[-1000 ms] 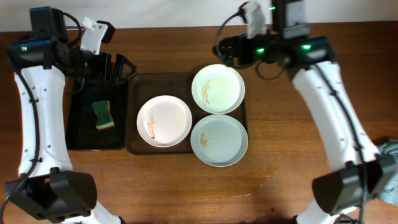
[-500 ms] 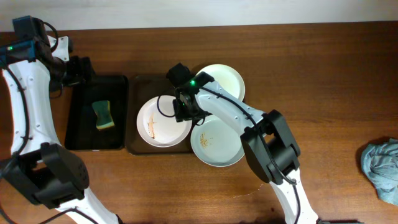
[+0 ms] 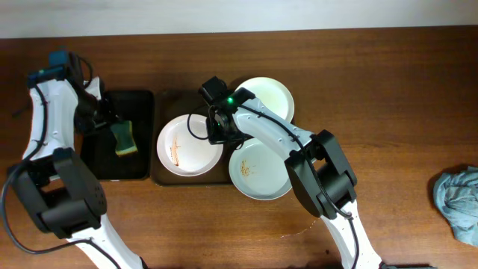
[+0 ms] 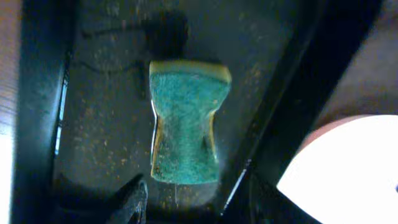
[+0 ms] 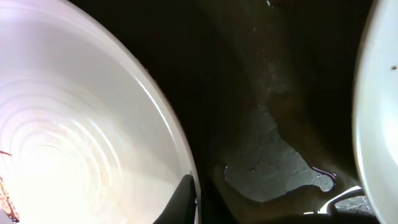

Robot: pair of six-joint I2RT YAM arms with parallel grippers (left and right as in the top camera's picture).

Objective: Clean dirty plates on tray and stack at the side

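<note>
Plates (image 3: 258, 170) | three on tray (image 3: 179, 101) | right fingers (image 5: 185, 202) mostly cut off

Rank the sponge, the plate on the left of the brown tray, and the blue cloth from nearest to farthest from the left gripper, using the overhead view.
1. The sponge, in the black tray, right beside the left gripper.
2. The left plate, on the left side of the brown tray.
3. The cloth, far off at the right edge of the view.

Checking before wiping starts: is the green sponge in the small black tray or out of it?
In. The green-topped yellow sponge lies flat on the small black tray; the left claw is open, not gripping it.
</note>
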